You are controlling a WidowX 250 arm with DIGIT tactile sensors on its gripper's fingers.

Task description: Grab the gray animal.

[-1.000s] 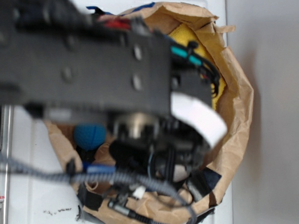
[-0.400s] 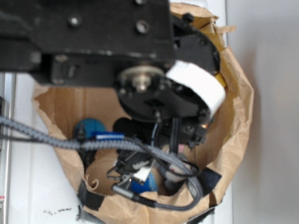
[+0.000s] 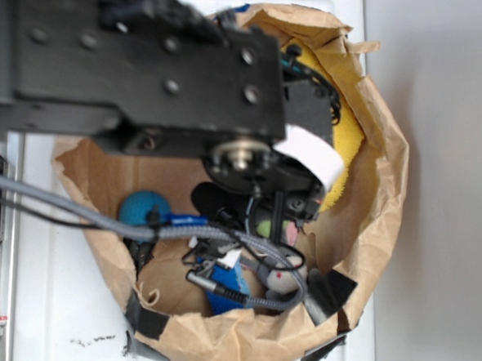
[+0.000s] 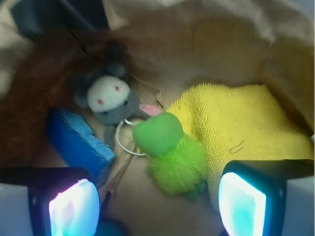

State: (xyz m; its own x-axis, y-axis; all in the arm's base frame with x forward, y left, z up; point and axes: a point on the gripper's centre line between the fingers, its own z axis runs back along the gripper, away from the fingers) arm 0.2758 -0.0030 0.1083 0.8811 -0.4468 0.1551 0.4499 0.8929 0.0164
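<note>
The gray animal [image 4: 108,96] lies in the paper bag at the upper left of the wrist view. It is dark gray with a pale face and two red dot eyes, and a metal ring hangs below it. In the exterior view the gray animal [image 3: 279,274] peeks out under the cables near the bag's lower wall. My gripper [image 4: 157,206] is open, with its two lit fingertips at the bottom corners and the bag floor and part of a lime-green plush between them. The gray animal is well ahead and to the left of it, not touched.
A lime-green plush [image 4: 172,152] lies right ahead of the jaws, beside the gray animal. A yellow cloth [image 4: 246,128] fills the right side and a blue block [image 4: 78,140] lies at left. Brown paper bag walls [image 3: 389,173] ring everything. A blue ball [image 3: 141,207] sits at the bag's left.
The arm has shifted up and back in the exterior view. That uncovers the bag's lower part, with the gray animal, a green spot and blue items.
</note>
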